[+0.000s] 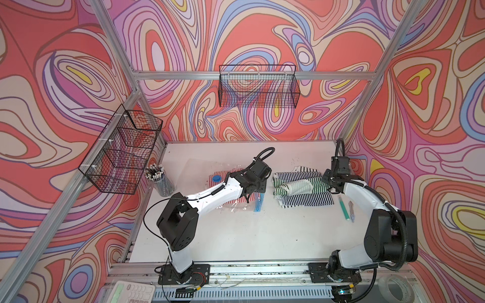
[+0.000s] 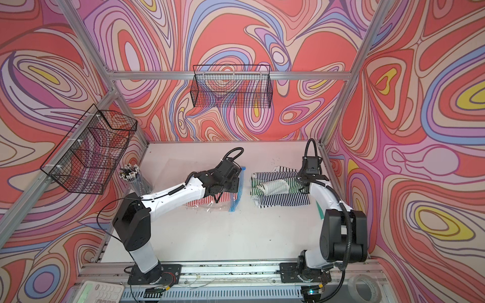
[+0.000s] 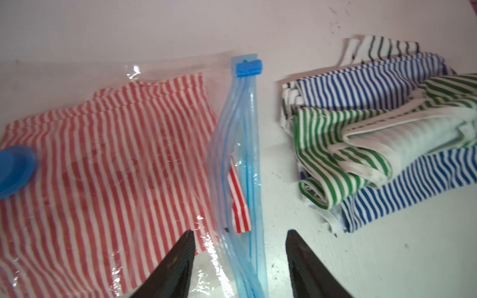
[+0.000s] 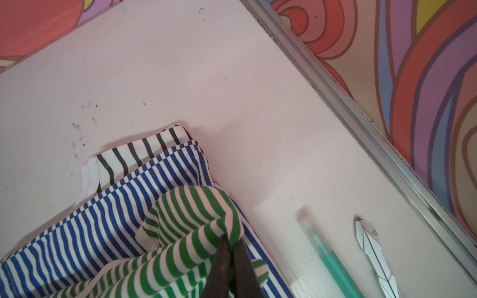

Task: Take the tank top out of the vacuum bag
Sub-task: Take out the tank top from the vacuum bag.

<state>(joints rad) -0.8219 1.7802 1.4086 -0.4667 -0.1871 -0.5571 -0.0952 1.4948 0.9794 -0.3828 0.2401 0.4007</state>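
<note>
While the left gripper [image 3: 240,232] is low over the table [image 3: 348,258], I see in its wrist view that the two fingers stand wide apart, one on each side of the light-blue zip strip [image 3: 240,116], and nothing is between them but the strip below. The vacuum bag [image 3: 167,67] lies flat on the left half of the table, and the red-striped tank top [image 3: 108,154] is inside it, with one corner of the red cloth reaching into the zip strip. Only this wrist view shows me that corner and the blue slider [image 3: 248,67] at the far end of the strip.

The round blue valve cap [image 1: 216,179] shows in a top view; in another top view the left arm covers it, but there the zip strip [image 2: 239,186] shows almost in full length.

The right gripper [image 4: 232,240] is closed on a fold of the green-striped garment [image 4: 193,211], which lies on a blue-striped garment [image 4: 116,206], well apart from the bag. The pinch itself I can see only in the right wrist view. Beside this pile lie a teal pen [image 4: 333,258] and a cutter [image 4: 371,252].
</note>
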